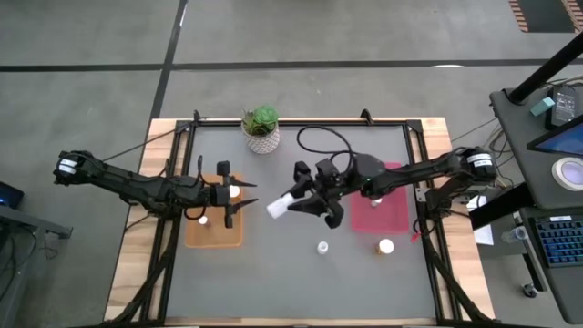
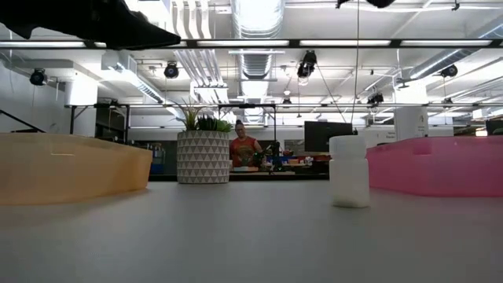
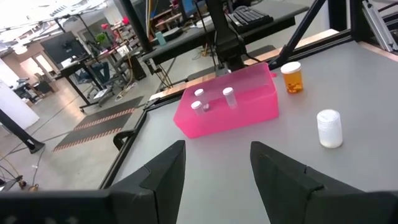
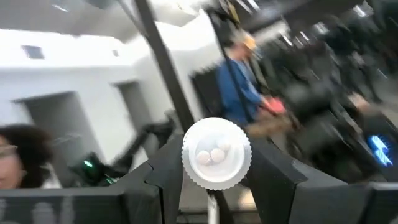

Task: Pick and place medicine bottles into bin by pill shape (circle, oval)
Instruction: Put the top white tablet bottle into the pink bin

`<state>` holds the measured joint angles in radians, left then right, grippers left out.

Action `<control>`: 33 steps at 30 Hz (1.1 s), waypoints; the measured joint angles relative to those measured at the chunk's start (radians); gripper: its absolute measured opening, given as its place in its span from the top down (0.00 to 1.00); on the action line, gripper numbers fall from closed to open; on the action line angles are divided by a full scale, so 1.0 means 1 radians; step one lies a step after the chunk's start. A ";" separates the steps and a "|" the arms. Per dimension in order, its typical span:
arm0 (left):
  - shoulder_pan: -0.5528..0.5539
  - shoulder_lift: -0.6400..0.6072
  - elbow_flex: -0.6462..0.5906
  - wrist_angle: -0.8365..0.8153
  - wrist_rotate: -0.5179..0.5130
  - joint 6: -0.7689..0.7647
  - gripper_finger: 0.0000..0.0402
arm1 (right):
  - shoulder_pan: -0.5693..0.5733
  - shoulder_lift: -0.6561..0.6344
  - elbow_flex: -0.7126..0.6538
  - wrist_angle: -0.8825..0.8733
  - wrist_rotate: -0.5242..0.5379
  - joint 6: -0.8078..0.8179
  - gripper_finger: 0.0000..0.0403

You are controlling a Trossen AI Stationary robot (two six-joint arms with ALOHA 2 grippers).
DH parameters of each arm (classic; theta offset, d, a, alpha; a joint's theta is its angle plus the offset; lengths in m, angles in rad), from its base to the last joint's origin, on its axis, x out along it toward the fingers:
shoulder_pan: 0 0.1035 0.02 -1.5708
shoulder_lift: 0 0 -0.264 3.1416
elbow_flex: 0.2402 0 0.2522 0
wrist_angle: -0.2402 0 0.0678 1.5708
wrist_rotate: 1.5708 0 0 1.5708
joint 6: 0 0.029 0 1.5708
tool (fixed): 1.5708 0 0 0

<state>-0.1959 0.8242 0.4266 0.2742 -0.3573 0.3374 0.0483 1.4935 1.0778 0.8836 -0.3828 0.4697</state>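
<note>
- The right gripper [image 1: 305,205] hangs over the table's middle, clamped on a white bottle [image 1: 280,206] raised off the mat, pills showing through its end [image 4: 216,154].
- The left gripper [image 1: 244,193] hovers over the orange bin [image 1: 214,234] at nine o'clock, fingers [image 3: 163,176] parted, holding nothing.
- Two bottles [image 1: 322,247] stand at about four o'clock, near the pink bin [image 1: 378,211].

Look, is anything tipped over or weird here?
One thing: the right tool holds a white bottle sideways above the table, its round end facing the wrist camera. The white bottle on the table stands upright; nothing looks spilled.
</note>
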 joint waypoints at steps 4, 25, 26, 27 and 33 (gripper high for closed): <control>0.000 0.000 -0.005 -0.001 0.000 0.000 0.59 | 0.006 0.024 -0.004 0.103 -0.037 0.001 0.64; 0.000 0.000 -0.007 0.001 0.000 0.000 0.59 | -0.016 -0.001 -0.004 0.078 0.438 0.072 0.64; 0.000 0.000 -0.007 0.002 0.000 0.000 0.59 | -0.020 -0.005 -0.004 0.062 0.465 0.062 0.64; 0.000 0.000 -0.007 0.001 0.000 0.000 0.59 | -0.026 -0.011 -0.004 0.036 0.488 0.051 0.64; 0.000 0.000 -0.007 0.000 0.000 0.000 0.59 | -0.066 -0.073 0.029 -0.325 0.642 -0.028 0.64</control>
<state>-0.1959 0.8242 0.4194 0.2741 -0.3570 0.3370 -0.0175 1.4202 1.1066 0.5584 0.2597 0.4419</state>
